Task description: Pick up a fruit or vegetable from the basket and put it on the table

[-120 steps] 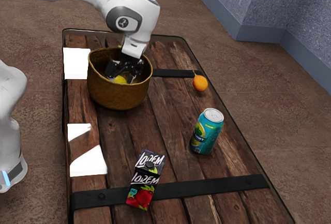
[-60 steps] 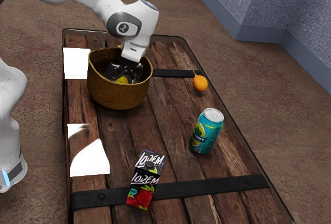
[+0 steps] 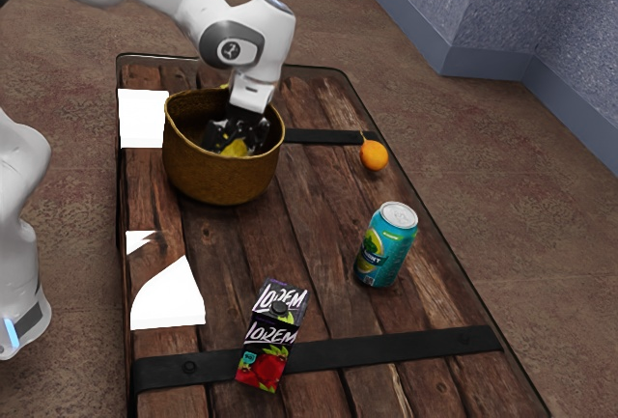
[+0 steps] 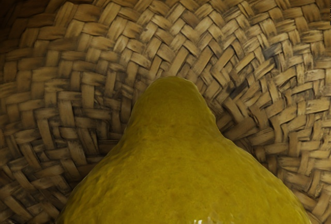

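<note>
Inside the woven basket (image 3: 224, 179), my black gripper (image 3: 238, 142) points down, its fingers on two sides of a yellow fruit (image 3: 235, 150) and shut on it. The basket wall hides the fingertips' lower ends and the fruit's underside. Seen from my hand, the yellow fruit (image 4: 181, 167) is large and close, with a narrow, rounded end and bumpy skin. Behind it curves the woven inside of the basket (image 4: 170, 22).
An orange fruit (image 3: 374, 155) lies on the wooden table (image 3: 319, 215) to the basket's right in the exterior view. Nearer the camera stand a teal can (image 3: 386, 244) and a dark juice carton (image 3: 270, 336). Black metal bands (image 3: 338, 350) cross the planks.
The fingers have closed around the yellow fruit. My hand first sank a little, then rose slightly; the fruit has shifted a little toward the exterior view's right.
</note>
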